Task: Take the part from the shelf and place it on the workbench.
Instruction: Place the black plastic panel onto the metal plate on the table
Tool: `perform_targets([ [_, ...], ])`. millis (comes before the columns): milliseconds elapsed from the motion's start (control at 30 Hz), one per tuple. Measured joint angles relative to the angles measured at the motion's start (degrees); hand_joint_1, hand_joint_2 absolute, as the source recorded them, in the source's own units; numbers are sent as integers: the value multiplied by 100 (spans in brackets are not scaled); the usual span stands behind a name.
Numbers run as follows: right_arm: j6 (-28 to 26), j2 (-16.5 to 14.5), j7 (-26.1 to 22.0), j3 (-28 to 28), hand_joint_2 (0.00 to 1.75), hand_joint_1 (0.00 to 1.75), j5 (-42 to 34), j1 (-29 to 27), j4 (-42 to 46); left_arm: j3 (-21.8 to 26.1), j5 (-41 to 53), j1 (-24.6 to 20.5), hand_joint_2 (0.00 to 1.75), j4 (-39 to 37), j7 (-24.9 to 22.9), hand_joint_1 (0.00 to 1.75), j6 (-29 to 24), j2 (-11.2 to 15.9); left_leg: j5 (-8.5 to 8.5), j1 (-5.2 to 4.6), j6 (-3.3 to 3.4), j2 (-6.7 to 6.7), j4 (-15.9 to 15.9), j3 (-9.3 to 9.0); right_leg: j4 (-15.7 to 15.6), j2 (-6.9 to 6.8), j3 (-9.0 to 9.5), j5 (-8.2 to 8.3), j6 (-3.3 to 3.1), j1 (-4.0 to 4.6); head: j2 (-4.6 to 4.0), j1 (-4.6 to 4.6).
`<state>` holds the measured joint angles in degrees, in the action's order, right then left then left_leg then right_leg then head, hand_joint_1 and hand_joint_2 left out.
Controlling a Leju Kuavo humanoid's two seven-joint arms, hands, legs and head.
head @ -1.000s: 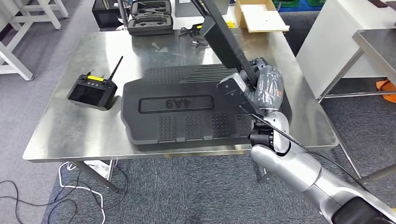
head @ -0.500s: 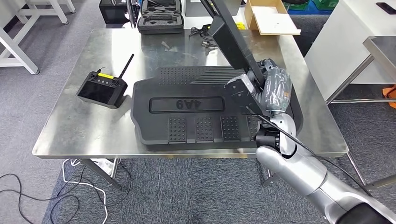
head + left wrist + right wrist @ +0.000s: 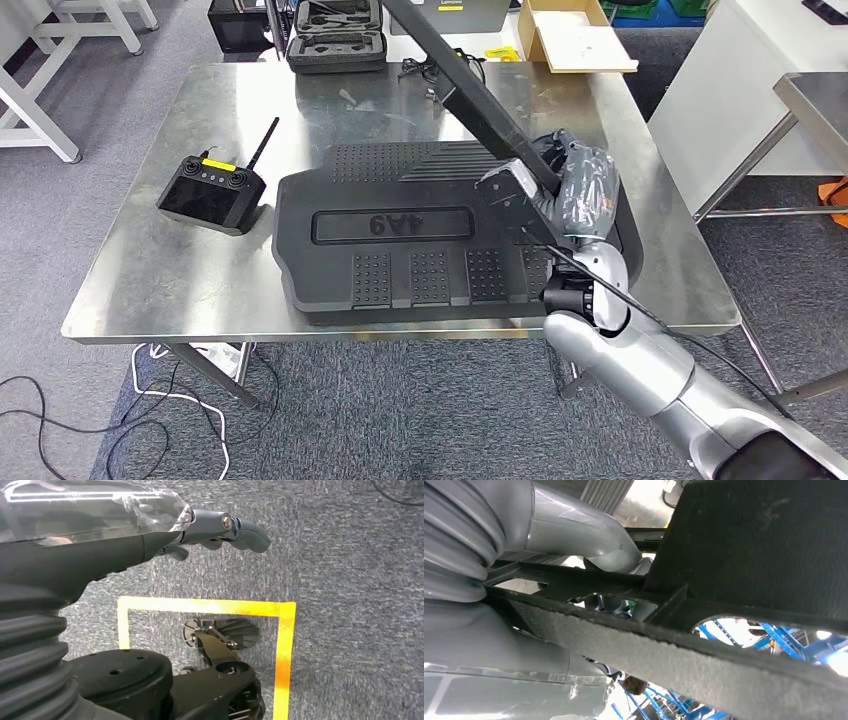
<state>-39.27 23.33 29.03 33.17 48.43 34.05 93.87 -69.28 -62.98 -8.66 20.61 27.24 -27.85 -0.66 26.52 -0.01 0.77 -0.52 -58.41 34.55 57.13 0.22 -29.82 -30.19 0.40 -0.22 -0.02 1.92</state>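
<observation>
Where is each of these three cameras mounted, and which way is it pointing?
Head view: high on the robot, looking down at the steel workbench and the black part; the right arm and right hand show.
Left wrist view: behind the hanging left hand, facing grey carpet and yellow floor tape.
Right wrist view: behind the right hand, close against the black part.
Shared: head and right wrist views both show that hand gripping the part.

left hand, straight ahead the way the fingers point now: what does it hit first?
Probably nothing but floor. In the left wrist view the left hand hangs with its fingers stretched out over the grey carpet, and nothing stands ahead of them. Depth is unclear, so I cannot tell how far off the carpet is.
</observation>
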Motion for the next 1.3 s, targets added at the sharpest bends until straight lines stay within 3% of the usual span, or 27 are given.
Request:
perform_targets([
  [300,572,-5,421,253,175,172,1249,391,-204,0,-51,2,0,0,-40,0,-84,0,0,0,0,0,4,0,0,-3,0,-2,0,0,0,-1],
  [633,2450,-5,463,628,175,175,2264,902,-435,1,-54,3,0,5,-40,0,-94,0,-1,0,-1,0,4,0,1,-6,1,-2,0,0,0,0],
  [1067,2755,-16,465,797,175,175,2325,1044,-586,2,-56,4,0,35,-40,0,-73,0,-1,0,-1,0,4,-1,0,-6,1,-2,0,0,0,-1],
  [1300,4496,-110,465,800,175,175,2291,1120,-758,2,-71,3,0,40,-90,0,0,0,-2,0,-2,0,5,-1,2,-6,2,-2,0,0,0,-3],
])
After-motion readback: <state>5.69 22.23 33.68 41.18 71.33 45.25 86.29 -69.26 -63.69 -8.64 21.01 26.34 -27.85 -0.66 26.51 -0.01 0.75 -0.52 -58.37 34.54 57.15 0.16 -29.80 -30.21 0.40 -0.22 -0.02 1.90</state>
